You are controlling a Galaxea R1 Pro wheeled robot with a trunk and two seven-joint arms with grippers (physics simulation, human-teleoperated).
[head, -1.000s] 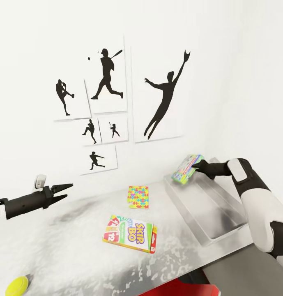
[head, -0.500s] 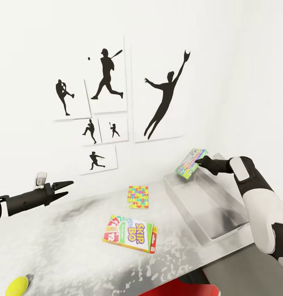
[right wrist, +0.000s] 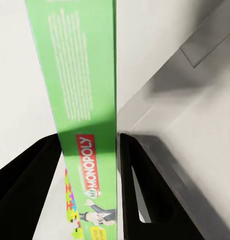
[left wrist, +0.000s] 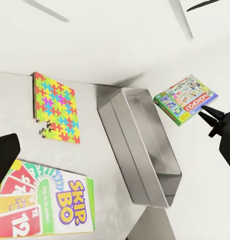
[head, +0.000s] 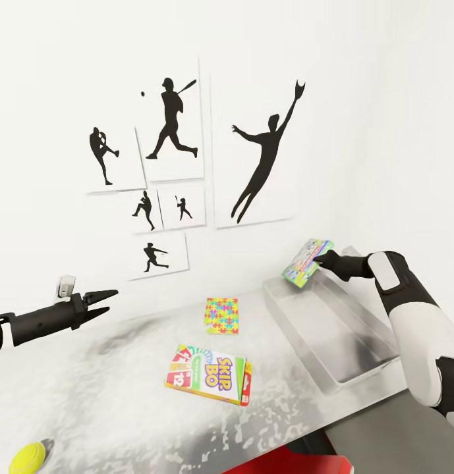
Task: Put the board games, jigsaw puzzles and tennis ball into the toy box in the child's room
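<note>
Monopoly box (head: 307,263) sat clamped edge-on between my right jaws (head: 317,264), one finger (right wrist: 140,185) pressed on each broad face, its green spine toward my wrist camera. I held it tilted in the air above the far end of the toy box (head: 358,368), clear of the rim. That toy box was a shallow grey metal tray resting on the table (head: 108,395), toward the white wall.

My left jaws (head: 107,299) stood apart with nothing between them, hanging over the table well away from the toy box on its far left side.

Flat on the table beside the toy box lay a jigsaw puzzle (head: 222,315), brightly coloured and close to the wall. Nearer to me than the puzzle, the Skip-Bo box (head: 208,373) lay face up. A tennis ball (head: 27,458) sat much farther from the toy box, at the table's near left edge.

Baseball silhouette posters (head: 194,158) hung on the wall behind the toy box.
</note>
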